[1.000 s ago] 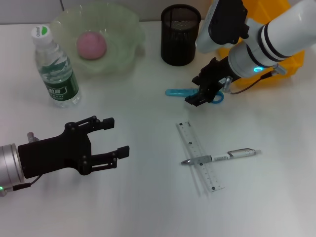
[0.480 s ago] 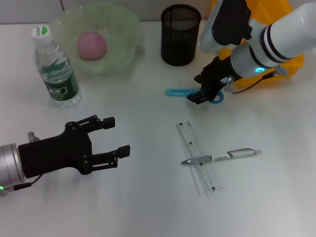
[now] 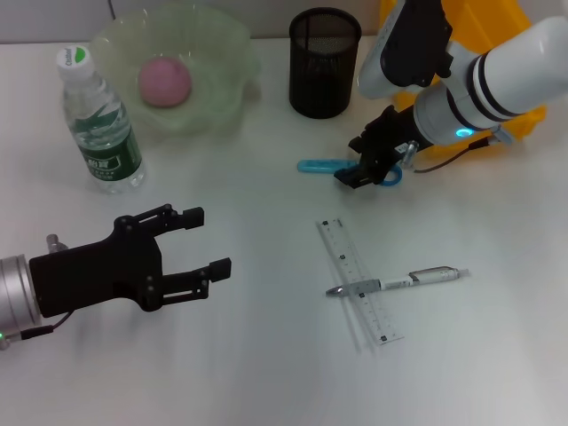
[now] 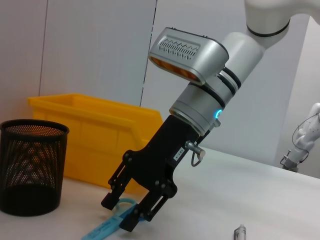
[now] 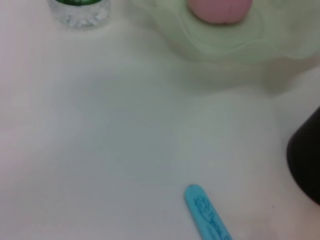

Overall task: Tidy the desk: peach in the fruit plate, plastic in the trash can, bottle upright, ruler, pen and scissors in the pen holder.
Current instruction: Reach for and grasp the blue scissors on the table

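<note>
The scissors step is in hand — the right gripper [image 3: 355, 174] sits low over the scissors [image 3: 330, 166] lying on the desk [image 3: 266, 355] before the pen holder [image 3: 325, 62], jaws parted around the handles, not yet holding. Next: close, lift — then drop them in. Left gripper [image 3: 206, 240] hovers spread, idle.

The head view looks steeply down on the whole table [image 3: 266, 373] from above. The left wrist view sits low near the tabletop, facing level across it toward the right tool [image 4: 134, 212], holder [image 4: 31, 165] and bin [image 4: 95, 135]. The right wrist view looks close down at the scissors [image 5: 207, 215], sharing them with both others.
</note>
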Controlling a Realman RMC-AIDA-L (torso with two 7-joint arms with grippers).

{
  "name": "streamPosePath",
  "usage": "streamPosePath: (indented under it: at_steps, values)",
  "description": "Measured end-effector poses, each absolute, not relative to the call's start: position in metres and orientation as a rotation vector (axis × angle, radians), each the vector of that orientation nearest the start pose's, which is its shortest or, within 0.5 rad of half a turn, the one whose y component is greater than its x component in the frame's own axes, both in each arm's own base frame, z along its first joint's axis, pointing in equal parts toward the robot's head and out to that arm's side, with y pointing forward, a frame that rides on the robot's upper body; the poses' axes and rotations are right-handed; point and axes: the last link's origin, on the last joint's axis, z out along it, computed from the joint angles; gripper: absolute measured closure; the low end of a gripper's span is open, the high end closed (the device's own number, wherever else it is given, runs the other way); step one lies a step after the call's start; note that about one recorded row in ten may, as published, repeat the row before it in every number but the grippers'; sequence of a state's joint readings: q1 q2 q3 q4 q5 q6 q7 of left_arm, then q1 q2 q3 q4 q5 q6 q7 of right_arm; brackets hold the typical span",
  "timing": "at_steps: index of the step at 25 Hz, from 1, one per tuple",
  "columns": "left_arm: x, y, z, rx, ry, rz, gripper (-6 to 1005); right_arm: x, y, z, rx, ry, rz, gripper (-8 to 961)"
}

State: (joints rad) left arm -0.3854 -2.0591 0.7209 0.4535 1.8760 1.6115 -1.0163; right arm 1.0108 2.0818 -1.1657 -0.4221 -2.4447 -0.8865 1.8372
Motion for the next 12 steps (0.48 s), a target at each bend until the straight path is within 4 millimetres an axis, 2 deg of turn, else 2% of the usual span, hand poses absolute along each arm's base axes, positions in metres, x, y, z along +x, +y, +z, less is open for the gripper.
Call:
streamPosePath:
  at_steps: [5, 12]
  values:
    - [-0.3007, 0.2705, -0.0181, -2.682, -0.485, -0.830, 168, 0.1915, 0.4354, -0.0789, -2.704, 0.383, -0.334, 411]
    - [-0.3008, 0.2707, -0.0175, -2.682, -0.483, -0.828, 168, 0.1938, 0.4346, -0.0790, -2.701, 0.396, -0.332, 479]
